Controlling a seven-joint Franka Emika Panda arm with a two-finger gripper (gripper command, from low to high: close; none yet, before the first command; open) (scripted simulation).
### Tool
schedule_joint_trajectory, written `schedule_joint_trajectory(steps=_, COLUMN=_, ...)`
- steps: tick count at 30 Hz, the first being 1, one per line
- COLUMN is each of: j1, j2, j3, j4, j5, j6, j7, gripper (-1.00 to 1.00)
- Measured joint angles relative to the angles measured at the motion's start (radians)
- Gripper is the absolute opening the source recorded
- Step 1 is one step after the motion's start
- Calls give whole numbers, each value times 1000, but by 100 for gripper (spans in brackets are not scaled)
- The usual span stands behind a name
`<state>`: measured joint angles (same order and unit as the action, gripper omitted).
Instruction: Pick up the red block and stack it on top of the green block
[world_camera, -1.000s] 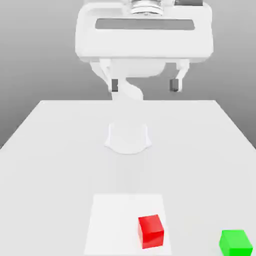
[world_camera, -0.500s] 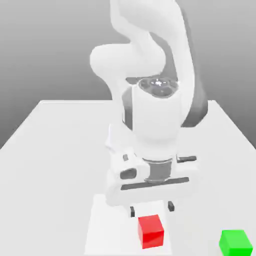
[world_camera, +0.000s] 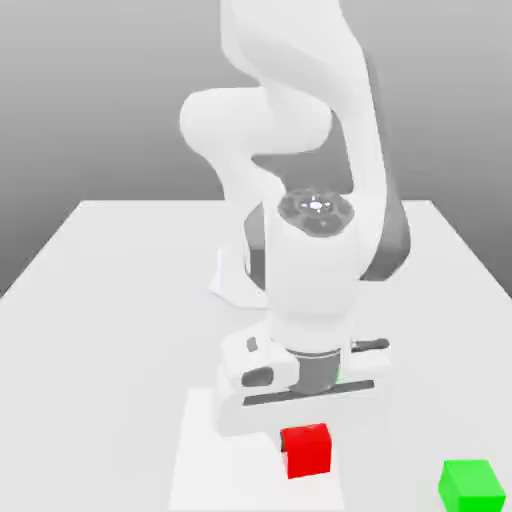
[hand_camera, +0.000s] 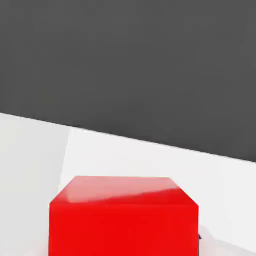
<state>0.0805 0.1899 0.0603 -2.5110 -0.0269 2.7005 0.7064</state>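
One green block (world_camera: 471, 487) sits well apart from the red block (world_camera: 308, 451).

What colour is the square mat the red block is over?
White; exterior view.

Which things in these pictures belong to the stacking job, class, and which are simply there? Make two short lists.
Part of the job:
- red block, the one to be stacked
- green block, meant to go underneath
- robot arm, doing the work

Simply there:
- white square on the table
- table, the surface beneath everything
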Motion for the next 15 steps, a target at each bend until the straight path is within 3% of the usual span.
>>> schedule_joint_trajectory(steps=7, j1=132, j2=80, j3=155, j4=236, j5=-72, j6=-165, j7=-171, gripper=-100)
schedule_joint_trajectory(steps=11, j1=174, j2=207, j3=140, j4=272, j5=-127, j6=-78, j7=-159, gripper=-100)
schedule_joint_trajectory(steps=12, j1=180, j2=225, j3=135, j4=274, j5=-135, j6=-61, j7=-155, gripper=100)
schedule_joint_trajectory(steps=15, j1=180, j2=225, j3=135, j4=274, j5=-135, j6=-61, j7=-155, gripper=100)
